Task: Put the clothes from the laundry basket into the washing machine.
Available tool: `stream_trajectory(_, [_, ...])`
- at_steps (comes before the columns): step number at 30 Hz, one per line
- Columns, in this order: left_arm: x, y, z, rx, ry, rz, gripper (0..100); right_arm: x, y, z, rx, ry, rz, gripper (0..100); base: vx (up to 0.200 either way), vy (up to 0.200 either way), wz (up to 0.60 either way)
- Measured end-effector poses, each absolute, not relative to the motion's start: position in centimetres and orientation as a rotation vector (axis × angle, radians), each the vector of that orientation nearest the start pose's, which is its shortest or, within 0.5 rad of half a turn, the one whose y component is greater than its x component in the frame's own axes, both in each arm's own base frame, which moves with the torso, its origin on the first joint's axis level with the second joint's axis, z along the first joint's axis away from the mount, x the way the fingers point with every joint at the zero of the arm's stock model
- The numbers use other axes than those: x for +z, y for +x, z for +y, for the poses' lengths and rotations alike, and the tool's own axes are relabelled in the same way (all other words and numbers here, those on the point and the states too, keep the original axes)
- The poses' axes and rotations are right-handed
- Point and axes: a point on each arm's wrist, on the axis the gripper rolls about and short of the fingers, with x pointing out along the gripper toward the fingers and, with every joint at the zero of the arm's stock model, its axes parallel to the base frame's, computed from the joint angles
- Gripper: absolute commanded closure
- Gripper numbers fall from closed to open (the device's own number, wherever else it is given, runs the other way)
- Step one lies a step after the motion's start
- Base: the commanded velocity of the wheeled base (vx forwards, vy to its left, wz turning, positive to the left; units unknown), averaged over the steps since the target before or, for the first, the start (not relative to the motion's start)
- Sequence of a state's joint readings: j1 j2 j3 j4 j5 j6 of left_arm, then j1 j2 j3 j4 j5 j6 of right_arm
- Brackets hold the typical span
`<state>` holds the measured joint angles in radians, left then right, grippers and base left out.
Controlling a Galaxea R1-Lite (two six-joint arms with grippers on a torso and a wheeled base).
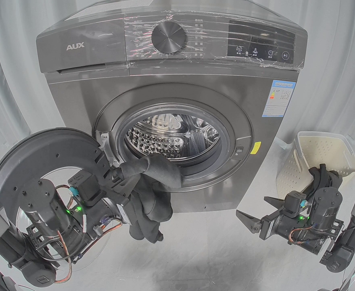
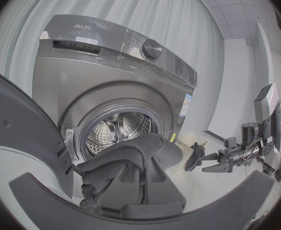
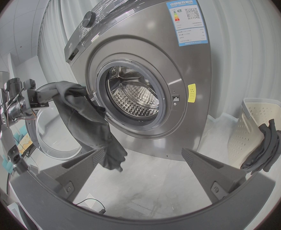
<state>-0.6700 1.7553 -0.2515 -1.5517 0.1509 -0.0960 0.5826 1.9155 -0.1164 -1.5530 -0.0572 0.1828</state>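
Washing machine: grey front-loader (image 1: 169, 81) at the far centre; its round door (image 1: 44, 154) is swung open to the left; the steel drum (image 1: 173, 136) shows through the opening
Left gripper: the left gripper (image 1: 123, 180) is near left, just beside the lower left of the opening; its fingers are clamped on the dark garment
Dark garment: the dark garment (image 1: 153, 190) hangs in the air from the left gripper, short of the opening
Laundry basket: cream laundry basket (image 1: 327, 142) on the floor to the right of the machine; more dark clothes (image 1: 323, 178) drape over its near rim
Right gripper: the right gripper (image 1: 255, 211) is near right, in front of the basket; its fingers are spread wide with nothing between them
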Motion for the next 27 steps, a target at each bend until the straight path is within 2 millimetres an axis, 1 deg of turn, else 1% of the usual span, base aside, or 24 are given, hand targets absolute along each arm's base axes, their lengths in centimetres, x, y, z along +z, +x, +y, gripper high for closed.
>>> stream_trajectory(6, [11.7,20.2,-15.6,-0.445,-0.103,0.024,100,7.5,19.7,12.7,0.496,0.107,0.261,0,0.0,0.0,0.0])
stream_trajectory(9, [11.2,20.2,-16.1,-0.451,-0.095,0.044,100,7.7,19.7,12.8,0.499,0.11,0.25,0,0.0,0.0,0.0])
stream_trajectory(14, [10.8,19.9,-17.1,-0.486,-0.106,0.058,100,7.9,19.5,13.1,0.514,0.112,0.24,0,0.0,0.0,0.0])
stream_trajectory(23, [10.6,20.7,-18.2,-0.492,-0.138,0.058,100,8.1,19.3,13.4,0.528,0.115,0.233,0,0.2,0.0,0.0])
stream_trajectory(27, [10.2,20.8,-18.3,-0.49,-0.131,0.07,100,8.2,19.3,13.4,0.529,0.117,0.231,0,0.0,0.0,0.0])
